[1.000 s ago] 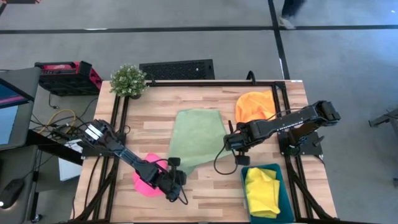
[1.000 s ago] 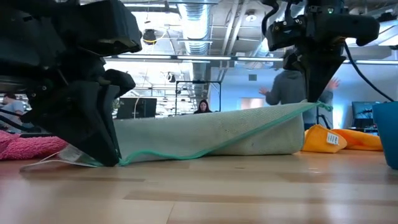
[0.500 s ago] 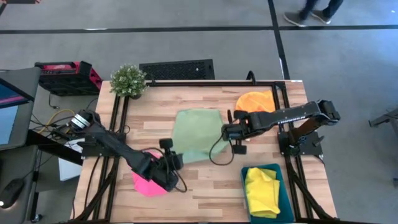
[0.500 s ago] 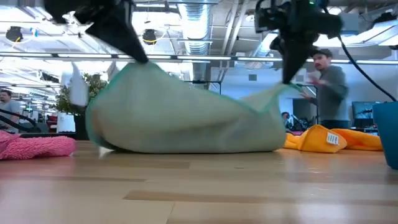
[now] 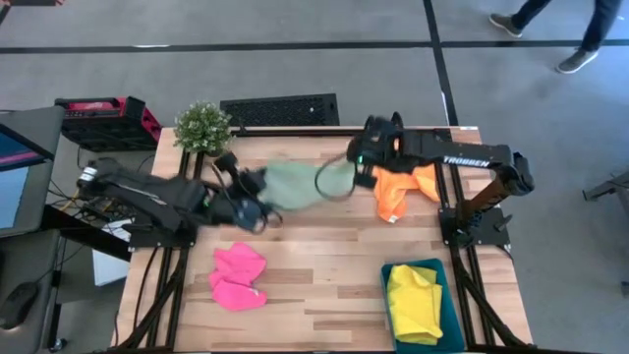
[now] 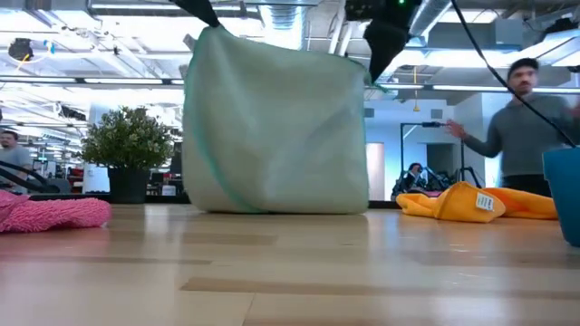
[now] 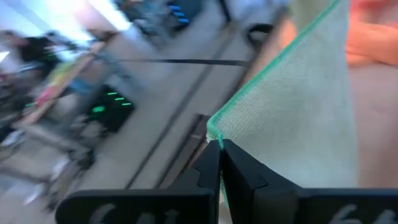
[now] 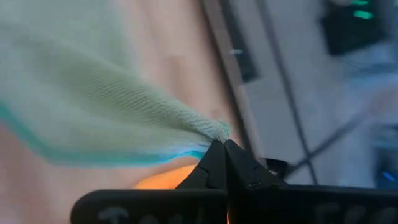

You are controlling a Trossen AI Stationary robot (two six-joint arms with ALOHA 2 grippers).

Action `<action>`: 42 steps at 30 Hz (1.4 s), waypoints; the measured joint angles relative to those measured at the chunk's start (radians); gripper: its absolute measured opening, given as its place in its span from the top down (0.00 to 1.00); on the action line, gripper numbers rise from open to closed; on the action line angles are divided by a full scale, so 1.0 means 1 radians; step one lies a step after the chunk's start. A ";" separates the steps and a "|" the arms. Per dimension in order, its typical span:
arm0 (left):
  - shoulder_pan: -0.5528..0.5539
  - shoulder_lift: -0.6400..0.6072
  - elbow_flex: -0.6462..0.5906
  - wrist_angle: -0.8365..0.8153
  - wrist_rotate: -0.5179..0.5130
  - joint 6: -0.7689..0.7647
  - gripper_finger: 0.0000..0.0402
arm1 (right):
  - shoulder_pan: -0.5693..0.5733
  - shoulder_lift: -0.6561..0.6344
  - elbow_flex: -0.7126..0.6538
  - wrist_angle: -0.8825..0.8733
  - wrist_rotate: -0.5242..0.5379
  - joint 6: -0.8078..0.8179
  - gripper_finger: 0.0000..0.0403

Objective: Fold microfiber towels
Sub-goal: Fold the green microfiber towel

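Observation:
The light green towel [image 6: 276, 127] hangs like a curtain between my two grippers over the far middle of the table, its lower part [image 6: 272, 206] on the wood. My left gripper [image 5: 257, 192] is shut on one upper corner, my right gripper [image 5: 356, 165] on the other. The orange towel [image 5: 401, 187] lies crumpled at the far right. The pink towel [image 5: 239, 276] lies bunched at the near left. The yellow towel [image 5: 416, 301] lies in the teal tray [image 5: 453, 315]. My left gripper pinches a corner of the green towel [image 7: 215, 129] between its two fingertips, right at the teal hem. The corner is raised and the cloth hangs down from it. My right gripper pinches the other upper corner [image 8: 216, 129], bunched to a point, between its fingertips. The upper edge between the two corners sags only a little.
A potted plant [image 5: 203, 126] stands at the far left corner. The arms' black frames run along both table sides. A person [image 6: 530, 127] moves in the room behind the table. Bare wood lies in the near middle.
Both grippers have risen and gone toward the table's far edge, each keeping hold of its corner. The green towel, spread on the table before with its right near corner already held up, now has its near edge lifted high and carried back, so the cloth stands upright while its far part stays on the table.

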 joint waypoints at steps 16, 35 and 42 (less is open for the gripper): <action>0.439 -0.091 0.001 0.651 0.081 0.815 1.00 | -0.270 -0.001 0.108 0.236 0.174 -0.200 0.99; 0.321 -0.086 0.001 0.201 0.253 0.484 1.00 | -0.056 -0.098 0.117 -0.200 0.041 0.104 0.99; 0.195 -0.070 0.000 -0.027 0.345 0.200 1.00 | 0.093 -0.098 0.010 -0.304 -0.018 0.311 0.99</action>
